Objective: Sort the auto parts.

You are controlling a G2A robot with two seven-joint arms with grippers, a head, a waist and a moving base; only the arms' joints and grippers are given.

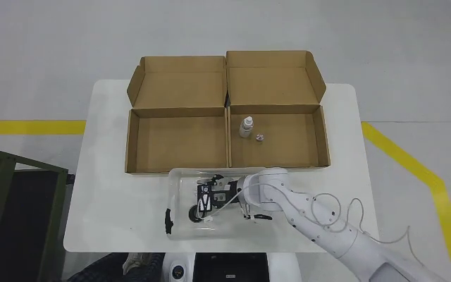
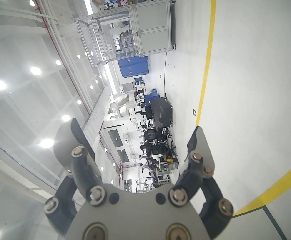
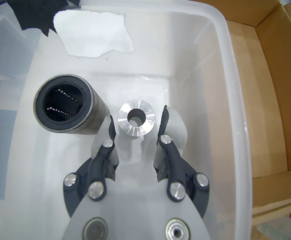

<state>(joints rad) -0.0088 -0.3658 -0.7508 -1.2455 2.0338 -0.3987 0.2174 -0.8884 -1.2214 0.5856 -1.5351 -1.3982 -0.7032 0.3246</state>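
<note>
counted on the white desk (image 1: 99,183): two open cardboard boxes side by side on the far half, left box (image 1: 176,144) and right box (image 1: 278,137); one clear plastic bin (image 1: 184,176) just near of them.

in the right box: one small white bottle (image 1: 246,126), upright, and one small round part (image 1: 260,137) just right of it, not touching.

in the bin, from top view: the black right tool, one dark round bearing beside it. one lone black piece (image 1: 168,220) at the bin's left wall, inside or outside cannot tell. right arm (image 1: 310,211) laid over the bin's right half, hiding what sits under it.

shown by right wrist view instead: one silver bushing (image 3: 136,118) on the bin floor, bore toward the camera, and one dark linear bearing (image 3: 66,106) just beside it. right tool (image 3: 138,113) partly open, one finger on each side of the bushing, nothing gripped; one finger in the gap between bushing and bearing, contact unclear. also one torn white paper scrap (image 3: 93,34) and one black scrap (image 3: 34,13) on the bin's end wall.

shown by left wrist view: left tool (image 2: 136,124) spread wide, holding nothing, aimed across the hall, with two stretches of yellow floor line (image 2: 205,68) in view.
</note>
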